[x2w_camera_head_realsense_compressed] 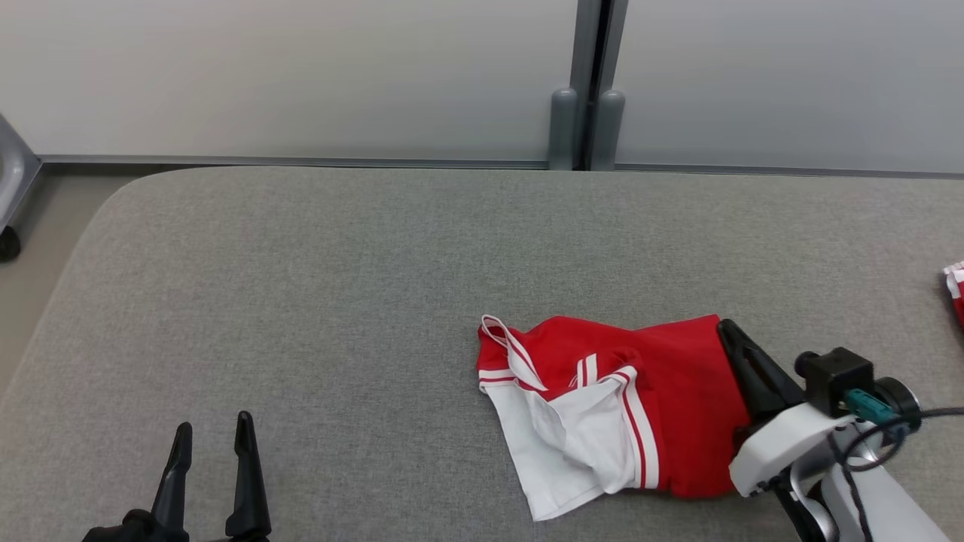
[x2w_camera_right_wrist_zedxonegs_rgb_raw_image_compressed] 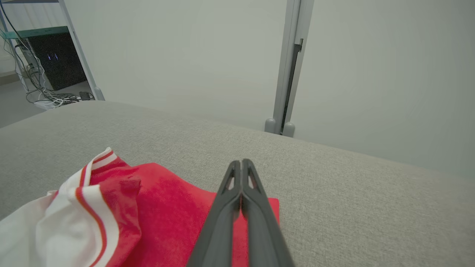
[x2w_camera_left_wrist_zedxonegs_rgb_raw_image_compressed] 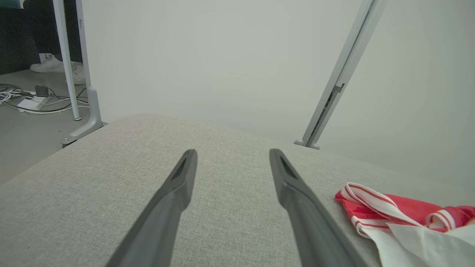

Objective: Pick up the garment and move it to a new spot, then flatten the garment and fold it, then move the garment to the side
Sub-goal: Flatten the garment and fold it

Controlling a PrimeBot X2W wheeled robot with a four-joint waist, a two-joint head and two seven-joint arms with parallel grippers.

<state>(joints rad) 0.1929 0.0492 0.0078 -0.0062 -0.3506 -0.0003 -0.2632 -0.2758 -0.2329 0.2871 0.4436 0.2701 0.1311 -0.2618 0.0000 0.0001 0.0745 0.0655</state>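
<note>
On the grey table [x2w_camera_head_realsense_compressed: 301, 301], the garment [x2w_camera_head_realsense_compressed: 602, 391] lies crumpled — neither flattened nor folded; right gripper [x2w_camera_head_realsense_compressed: 724, 326] pressed together at its red edge, grip unconfirmed; left gripper [x2w_camera_head_realsense_compressed: 213, 421] spread — most steps appear to remain.

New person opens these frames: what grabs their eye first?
The crumpled red-and-white garment, lying right of centre near the front of the grey padded table. Next, the right hand, its fingers pressed together over the garment's right edge; whether it pinches any cloth I cannot tell. The left hand is open at the lower left, over bare table.
</note>
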